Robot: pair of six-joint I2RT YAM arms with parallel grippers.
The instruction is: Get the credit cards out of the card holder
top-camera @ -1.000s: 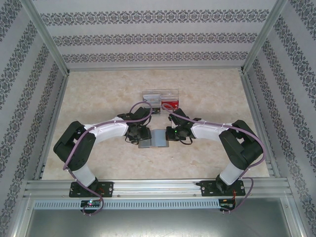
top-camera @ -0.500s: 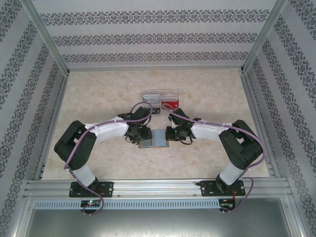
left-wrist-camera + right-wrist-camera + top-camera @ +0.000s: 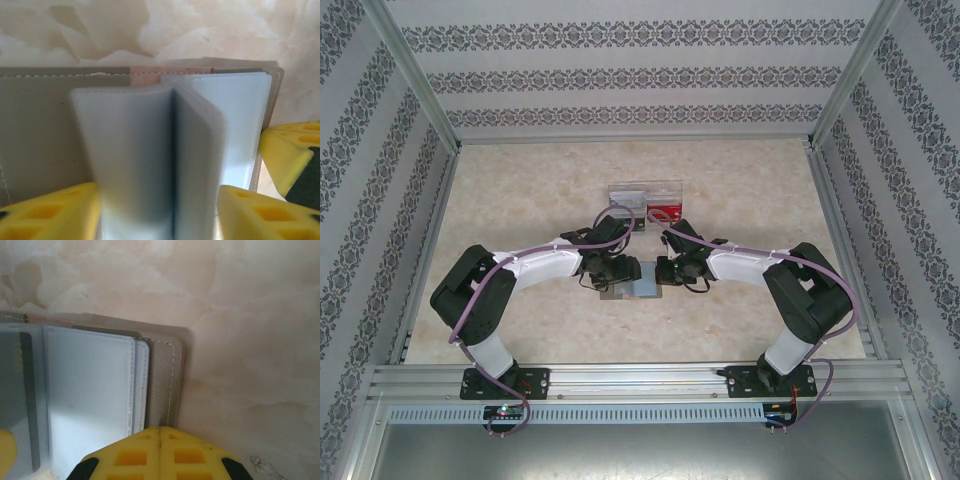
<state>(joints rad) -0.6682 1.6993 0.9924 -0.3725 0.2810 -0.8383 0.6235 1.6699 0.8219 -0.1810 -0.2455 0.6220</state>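
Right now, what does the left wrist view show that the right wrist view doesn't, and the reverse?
Left wrist: two pale pocket leaves standing upright between the spread fingers of the left gripper. Right wrist: the right gripper shut at the edge of the wallet, and a dark card in a clear sleeve. Both: the open grey wallet, its pale blue pockets, a pinkish strip along its top edge, marbled table.

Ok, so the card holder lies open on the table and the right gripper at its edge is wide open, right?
No: the right gripper is shut, its fingers pressed together, as the right wrist view shows. The card holder does lie open on the table, gripper at its edge.
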